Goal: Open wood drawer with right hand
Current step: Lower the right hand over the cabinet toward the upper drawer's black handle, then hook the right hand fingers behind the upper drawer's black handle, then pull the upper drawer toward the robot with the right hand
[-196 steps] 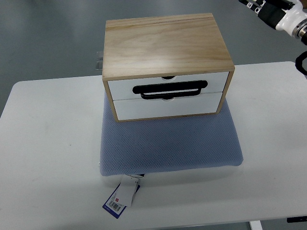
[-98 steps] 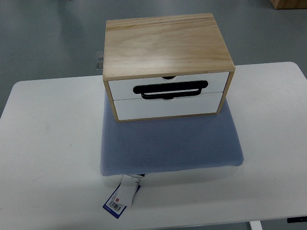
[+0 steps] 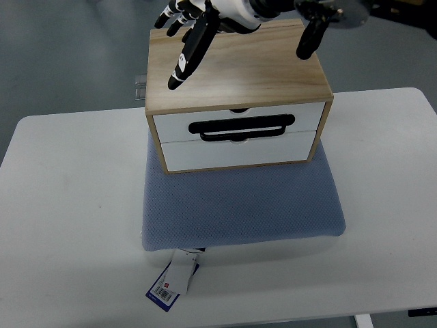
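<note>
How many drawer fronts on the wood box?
2. Upper white drawer front sits right under the light wooden box's top; lower white drawer front sits below it, above the blue mesh cushion. Both closed.

A single camera looks steeply down from the robot's side of a white table (image 3: 68, 205), facing away from the robot toward grey floor beyond the far edge. The wood drawer box (image 3: 235, 89) on its blue mat (image 3: 239, 205) sits mid-frame, white drawer fronts turned to the lens, close enough to read the wood grain. The right hand (image 3: 232, 27) enters along the top edge. No second view shares the scene.
</note>
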Controlling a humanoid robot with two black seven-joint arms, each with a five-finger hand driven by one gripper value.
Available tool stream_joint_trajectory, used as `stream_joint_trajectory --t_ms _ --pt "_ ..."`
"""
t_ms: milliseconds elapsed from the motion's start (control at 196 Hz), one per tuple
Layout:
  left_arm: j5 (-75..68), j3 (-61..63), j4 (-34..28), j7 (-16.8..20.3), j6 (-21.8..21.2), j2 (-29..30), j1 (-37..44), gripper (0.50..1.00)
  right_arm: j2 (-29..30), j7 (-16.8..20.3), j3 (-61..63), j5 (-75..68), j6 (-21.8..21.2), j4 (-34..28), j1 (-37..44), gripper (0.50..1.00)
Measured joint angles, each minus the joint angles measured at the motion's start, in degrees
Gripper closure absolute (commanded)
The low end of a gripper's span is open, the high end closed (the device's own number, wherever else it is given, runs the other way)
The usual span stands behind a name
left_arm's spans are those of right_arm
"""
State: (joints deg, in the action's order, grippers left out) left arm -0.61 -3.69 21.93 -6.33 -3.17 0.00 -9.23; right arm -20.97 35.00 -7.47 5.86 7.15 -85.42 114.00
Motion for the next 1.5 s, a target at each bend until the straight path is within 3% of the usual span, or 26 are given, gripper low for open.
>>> stream_joint_trajectory --t_ms 443,953,1498 --pt "0.0 0.0 -0.3 0.0 0.0 0.0 0.0 0.5 1.3 0.0 -0.1 0.6 -0.7 -0.2 -7.3 0.558" --pt "0.1 0.1 -0.3 0.0 0.0 0.0 0.0 0.5 -2.3 0.0 -4.3 8.3 -13.4 -1.4 -9.4 0.56" --pt "0.0 0.1 -0.3 0.0 0.0 0.0 0.0 0.5 -4.9 0.0 -6.9 16.2 -17.3 -1.2 -12.9 0.56"
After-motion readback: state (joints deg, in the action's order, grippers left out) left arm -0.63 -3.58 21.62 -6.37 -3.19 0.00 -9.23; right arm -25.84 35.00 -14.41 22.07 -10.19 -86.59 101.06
